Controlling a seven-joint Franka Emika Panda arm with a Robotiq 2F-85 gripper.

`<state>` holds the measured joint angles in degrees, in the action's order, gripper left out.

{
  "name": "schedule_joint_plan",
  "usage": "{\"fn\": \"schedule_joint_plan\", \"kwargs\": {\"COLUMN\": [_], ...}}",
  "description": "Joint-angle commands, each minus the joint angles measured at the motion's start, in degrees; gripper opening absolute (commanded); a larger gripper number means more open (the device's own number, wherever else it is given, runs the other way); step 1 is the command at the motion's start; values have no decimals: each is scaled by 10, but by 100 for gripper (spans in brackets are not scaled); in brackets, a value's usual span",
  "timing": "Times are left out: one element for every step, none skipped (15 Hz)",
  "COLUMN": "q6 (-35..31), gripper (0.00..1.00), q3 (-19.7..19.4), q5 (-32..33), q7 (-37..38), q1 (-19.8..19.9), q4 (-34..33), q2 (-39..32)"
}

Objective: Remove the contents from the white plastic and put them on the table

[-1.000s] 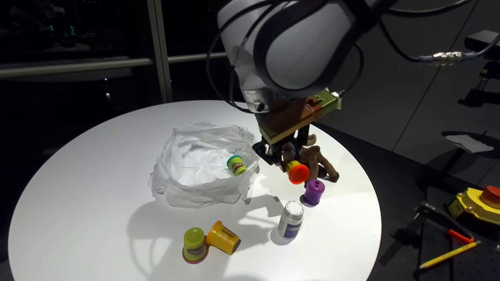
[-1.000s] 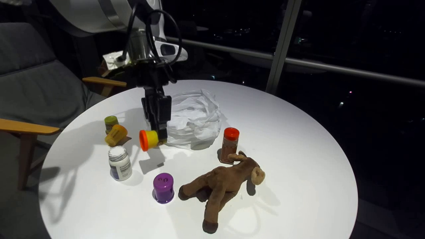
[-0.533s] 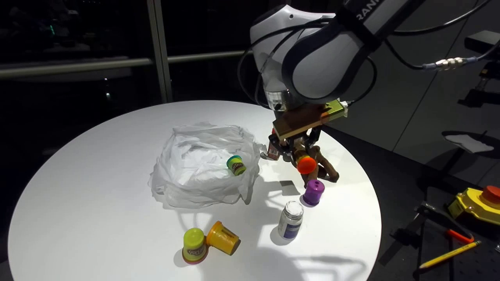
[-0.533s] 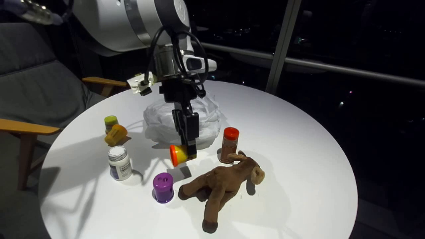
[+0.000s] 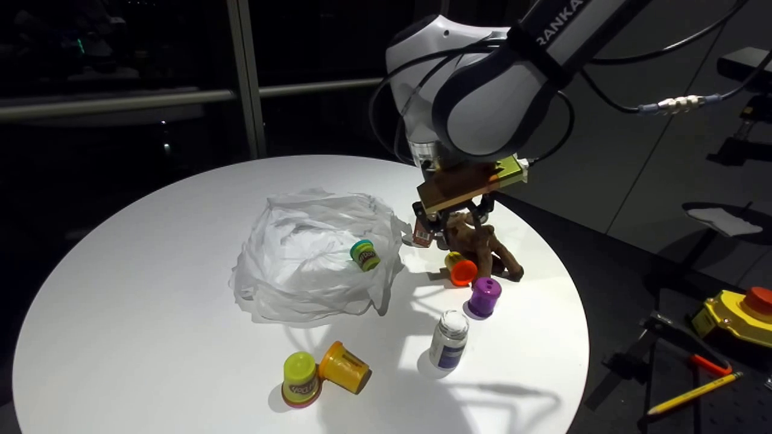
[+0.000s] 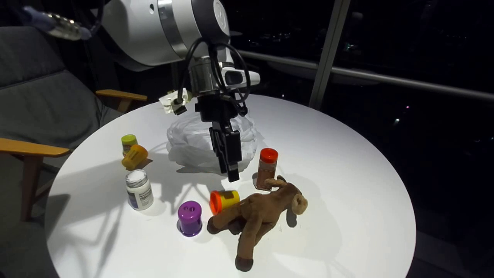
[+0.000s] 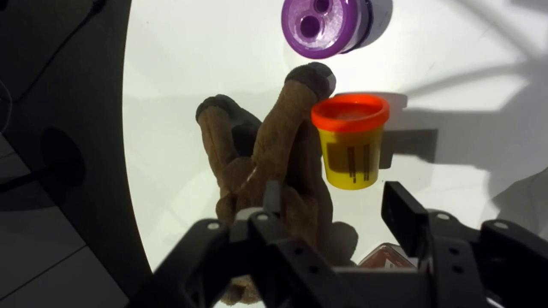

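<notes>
Yellow tub [image 7: 354, 149] has dropped to the table [image 6: 347, 193], our end effector [image 7: 336, 202] is spread wide, and the teal-lidded tub [image 5: 365, 255] in the bag [image 5: 262, 289] is probably light but slick, so we'd pinch mid-body.

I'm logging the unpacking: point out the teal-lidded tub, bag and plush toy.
Teal-lidded tub [image 5: 365, 256]: in an exterior view, on its side.
Bag [image 5: 319, 299]: in an exterior view, outer wall.
Plush toy [image 6: 263, 209]: in an exterior view, torso.

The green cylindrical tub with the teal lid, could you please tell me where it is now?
In an exterior view, the green tub lies tilted inside the crumpled white plastic bag, near the bag's right side as pictured.
</notes>
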<state>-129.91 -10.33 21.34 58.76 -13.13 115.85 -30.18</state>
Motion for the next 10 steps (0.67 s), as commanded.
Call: {"fn": "schedule_joint_plan", "kwargs": {"q6": [-4,-3,-4,-4,-2,0,5,8,12,15], "gripper": [95,100,100,100,100,100,100,100,100,100], "q3": [2,3,6,9,13,16,18,26,33,41], "q5": [12,10,7,6,7,10,19,26,32,36], "q7": [25,26,24,20,15,16,17,21,14,8], "q1": [0,1,2,1,-1,-5,-12,-23,-27,-31], "q4": [-11,-9,-7,-5,-3,-4,-10,-23,-35,-55], "q2": [1,5,11,18,29,36,45,44,48,44]}}
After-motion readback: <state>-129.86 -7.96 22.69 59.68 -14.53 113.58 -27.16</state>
